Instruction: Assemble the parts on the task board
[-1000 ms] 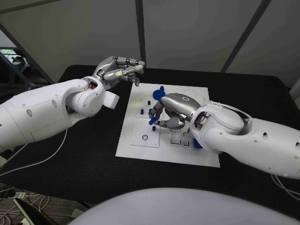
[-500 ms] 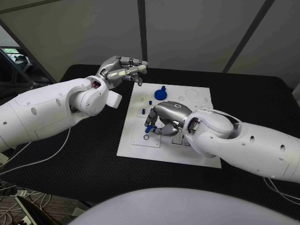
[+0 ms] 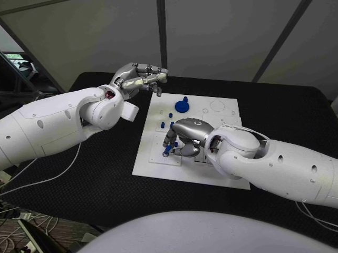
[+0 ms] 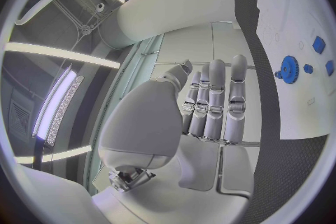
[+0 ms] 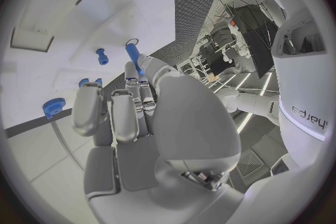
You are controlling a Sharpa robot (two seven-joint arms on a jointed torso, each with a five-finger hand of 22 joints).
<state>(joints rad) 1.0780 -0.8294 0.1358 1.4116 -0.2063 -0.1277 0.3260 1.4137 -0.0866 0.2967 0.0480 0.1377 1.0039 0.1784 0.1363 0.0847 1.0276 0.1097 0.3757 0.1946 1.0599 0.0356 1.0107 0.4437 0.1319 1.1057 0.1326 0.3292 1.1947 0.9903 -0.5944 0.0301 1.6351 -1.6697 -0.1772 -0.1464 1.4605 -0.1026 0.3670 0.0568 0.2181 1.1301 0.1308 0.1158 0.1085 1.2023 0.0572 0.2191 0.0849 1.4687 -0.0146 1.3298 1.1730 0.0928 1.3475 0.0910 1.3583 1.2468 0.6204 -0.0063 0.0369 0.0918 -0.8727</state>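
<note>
The right hand [image 3: 185, 138] is down over the near-left part of the white task board [image 3: 225, 176], fingers curled in and pinching a slim blue peg [image 3: 167, 149]. The right wrist view shows the same peg [image 5: 132, 56] held at the fingertips, its long axis running out past them toward a small ring-shaped hole [image 5: 132, 42] in the board. In the head view the peg leans, lower end toward the board's left edge, tip just at a small ring mark there; whether it touches the board I cannot tell. The left hand [image 3: 138, 79] hangs above the black table [image 3: 77, 195] just off the board's far-left corner, holding nothing, its fingers [image 4: 213, 98] lying straight and close side by side. Counting the loose blue parts in the head view: one gear [image 3: 182, 106] with a knob on top at the far end of the board, and three or so small pegs [image 3: 165, 125] between the gear and the right hand, though they are too small to count with certainty. The left wrist view gives the gear [image 4: 288, 69] plus three small blue pieces [image 4: 318, 44] beside it. The far-right part of the board lies open, marked with circular outlines [image 3: 216, 105], and bare table runs wide along the board's left edge and near edge.
</note>
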